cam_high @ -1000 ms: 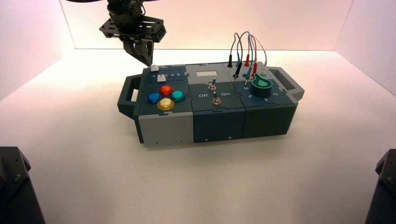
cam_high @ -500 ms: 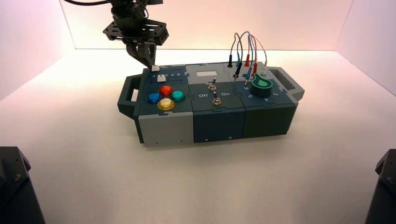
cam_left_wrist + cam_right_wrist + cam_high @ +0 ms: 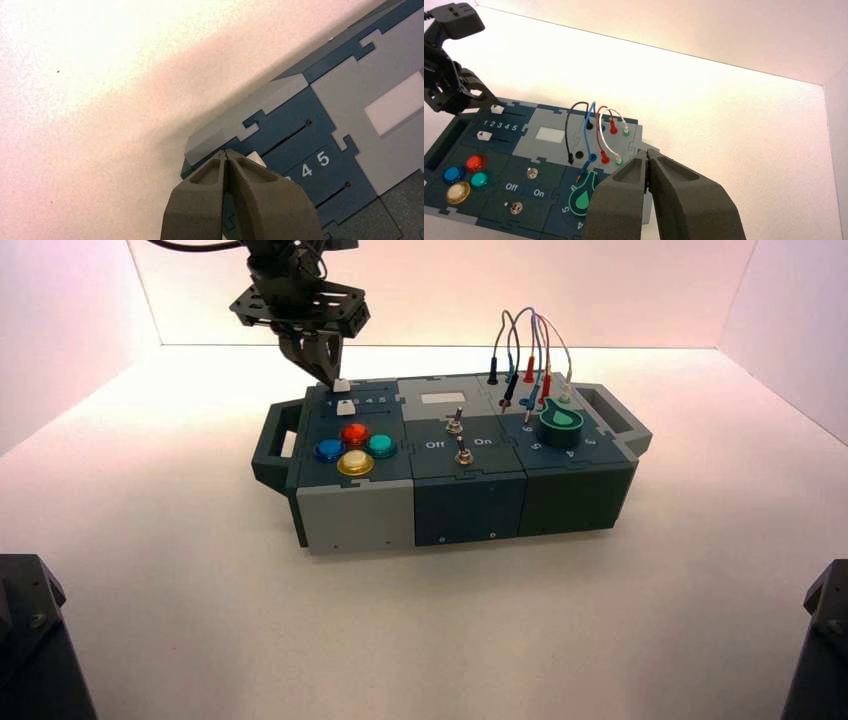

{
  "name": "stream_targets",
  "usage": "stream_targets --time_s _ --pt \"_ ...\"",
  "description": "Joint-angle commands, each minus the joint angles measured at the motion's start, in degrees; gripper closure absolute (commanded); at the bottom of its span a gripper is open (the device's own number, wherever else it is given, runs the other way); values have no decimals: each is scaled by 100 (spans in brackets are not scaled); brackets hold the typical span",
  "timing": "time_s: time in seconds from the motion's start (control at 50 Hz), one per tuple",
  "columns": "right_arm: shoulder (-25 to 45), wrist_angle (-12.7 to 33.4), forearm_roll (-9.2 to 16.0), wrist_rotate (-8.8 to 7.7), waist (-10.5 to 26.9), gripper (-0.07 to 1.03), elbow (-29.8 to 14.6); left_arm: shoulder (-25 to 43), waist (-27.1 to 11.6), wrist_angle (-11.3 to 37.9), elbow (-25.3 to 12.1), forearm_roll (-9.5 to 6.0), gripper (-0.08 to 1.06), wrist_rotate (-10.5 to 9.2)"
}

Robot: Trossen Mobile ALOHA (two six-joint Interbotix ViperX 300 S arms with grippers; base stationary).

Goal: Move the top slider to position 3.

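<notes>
The top slider's white knob [image 3: 342,386] sits in its dark track at the back left of the box [image 3: 360,515]. My left gripper [image 3: 328,374] is shut, its tips touching the knob's left side. In the left wrist view the shut gripper [image 3: 226,152] has the knob [image 3: 256,159] just beside one finger. Digits 4 and 5 show there, and the digit 3 [image 3: 288,178] is half hidden behind the finger. In the right wrist view the knob [image 3: 497,109] stands on the low-number side of the digit 3 [image 3: 500,126]. My right gripper [image 3: 646,152] is shut and empty, off the box's right end.
The second white slider knob [image 3: 346,407] sits just in front of the top one. Coloured round buttons [image 3: 354,435], two toggle switches [image 3: 455,424], a green dial [image 3: 561,423] and plugged wires [image 3: 528,350] fill the box top. Handles stick out at both ends.
My left gripper has come down and moved right along the track, and the top slider's knob has shifted a little to the right with it.
</notes>
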Motion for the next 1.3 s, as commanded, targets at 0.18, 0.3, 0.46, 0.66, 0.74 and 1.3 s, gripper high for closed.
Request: stream_targets --time_s 0.18,0.3,0.46,0.66,0.74,1.3 --pt "18 -18 0 9 -26 99 -123 18 -149 9 -246 -9 101 -9" --pt "26 -18 -9 9 -26 99 -123 44 -158 18 -264 -9 101 0" --pt "18 -18 -9 9 -26 99 -123 44 -158 18 -272 -9 101 0" --pt "18 -18 -18 9 -26 99 -123 44 -167 26 -290 -9 101 -9" --pt "18 -18 -18 9 -26 99 -123 44 -193 26 -290 -9 101 -9" --pt "18 -18 -18 9 -35 99 -114 44 -255 62 -281 -18 101 0"
